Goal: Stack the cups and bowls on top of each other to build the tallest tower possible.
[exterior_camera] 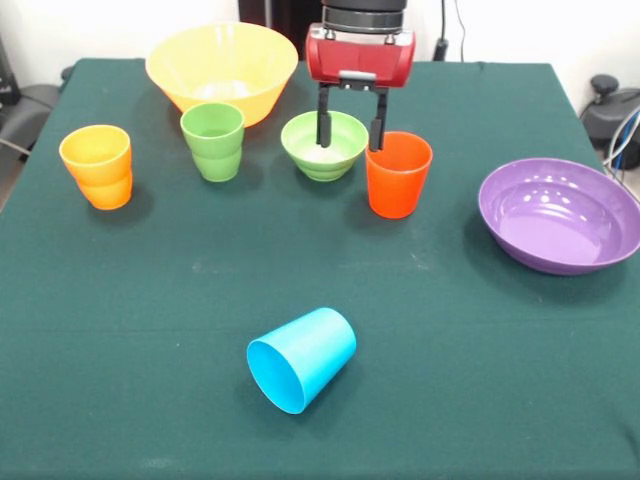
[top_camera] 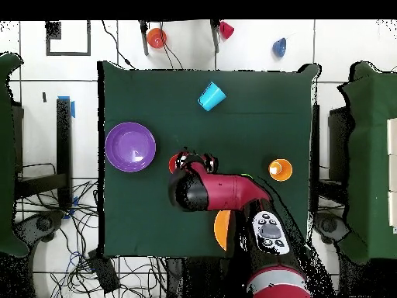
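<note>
Table (exterior_camera: 150, 330): covered in a dark green cloth, bearing all the cups and bowls; nothing is stacked on anything else.
Nearest item: a light blue cup (exterior_camera: 301, 359) lies on its side in the front view, its mouth turned toward the camera and to the left, well apart from the rest.
Middle row, front view: a yellow-orange cup (exterior_camera: 97, 165) stands upright at the left; a green cup (exterior_camera: 213, 141) is upright beside it; a light green bowl (exterior_camera: 324, 146) comes next; an orange cup (exterior_camera: 398, 174) is upright just right of that bowl; a purple bowl (exterior_camera: 558, 214) sits wide and shallow at the far right.
Far side: a large yellow bowl (exterior_camera: 221, 70) stands behind the green cup.
Room: white tiled floor (top_camera: 46, 101) around the table in the overhead view, with loose cables (top_camera: 85, 260) near one corner and three small coloured items lying on the floor beyond the table's edge.
Arm: the red and black arm (top_camera: 233, 194) reaches down over the middle row.
Jaws (exterior_camera: 350, 125): open and holding nothing; one finger hangs over the light green bowl, the other stands at the orange cup's left rim.
</note>
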Robot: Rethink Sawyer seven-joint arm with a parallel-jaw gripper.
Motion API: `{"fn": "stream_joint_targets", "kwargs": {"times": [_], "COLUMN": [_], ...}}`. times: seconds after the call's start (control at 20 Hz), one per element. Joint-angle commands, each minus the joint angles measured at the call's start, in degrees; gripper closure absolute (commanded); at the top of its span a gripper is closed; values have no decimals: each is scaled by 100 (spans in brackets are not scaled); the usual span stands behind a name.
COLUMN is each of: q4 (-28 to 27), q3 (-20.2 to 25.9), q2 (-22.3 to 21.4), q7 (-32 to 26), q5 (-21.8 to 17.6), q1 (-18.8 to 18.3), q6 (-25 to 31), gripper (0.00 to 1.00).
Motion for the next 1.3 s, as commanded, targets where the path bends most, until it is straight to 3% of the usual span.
{"fn": "stream_joint_targets", "kwargs": {"times": [0.05, 0.3, 0.5, 0.75, 1.1, 1.3], "q4": [-390, -517, -573, -448, -348, -132], "q3": [401, 462, 365, 743, 813, 1127], "q2": [137, 573, 738, 992, 948, 691], "q7": [59, -30, 81, 421, 445, 447], "q5": [-267, -469, -575, -403, -331, -265], "q1": [-15, -211, -143, -449, -494, -737], "q6": [462, 165, -129, -356, -226, -59], "gripper": [0, 0, 0, 0, 0, 0]}}
